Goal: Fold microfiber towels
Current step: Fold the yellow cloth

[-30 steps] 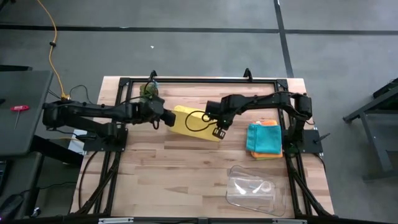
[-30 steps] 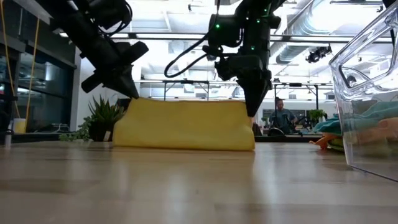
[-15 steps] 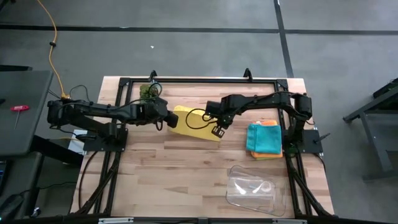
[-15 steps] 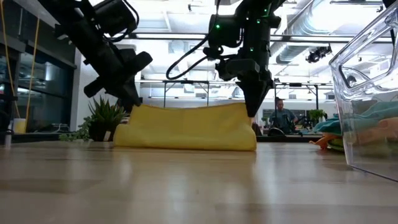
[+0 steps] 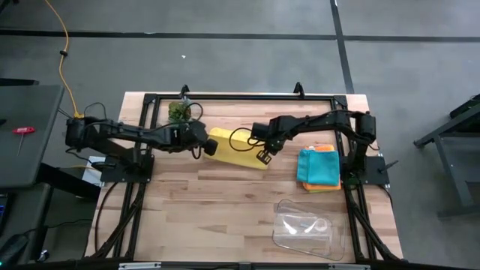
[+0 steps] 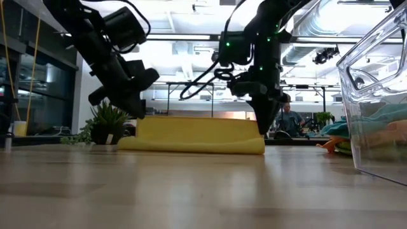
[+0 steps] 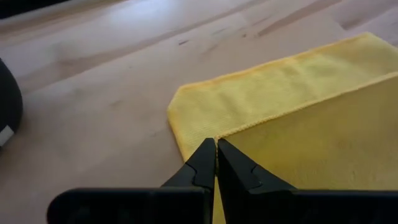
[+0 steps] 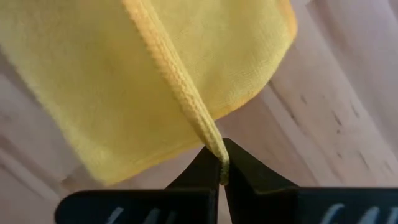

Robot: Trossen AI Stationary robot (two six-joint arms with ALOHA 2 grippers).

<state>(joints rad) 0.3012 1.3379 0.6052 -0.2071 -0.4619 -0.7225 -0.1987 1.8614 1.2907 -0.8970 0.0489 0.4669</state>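
Yellow microfiber towel (image 5: 234,148) pinched at two corners of upper layer: left gripper (image 7: 216,151) clamped on one corner, right gripper (image 8: 222,169) clamped on hemmed edge at other. Towel mid-table, long axis running between grippers, left arm at one end, right arm at other. Lifted layer held low over bottom layer; fold looks nearly laid, release likely next. Teal towel (image 5: 320,166) on orange towel (image 5: 325,149) stacked at right; clear plastic tray (image 5: 304,227) nearer front.
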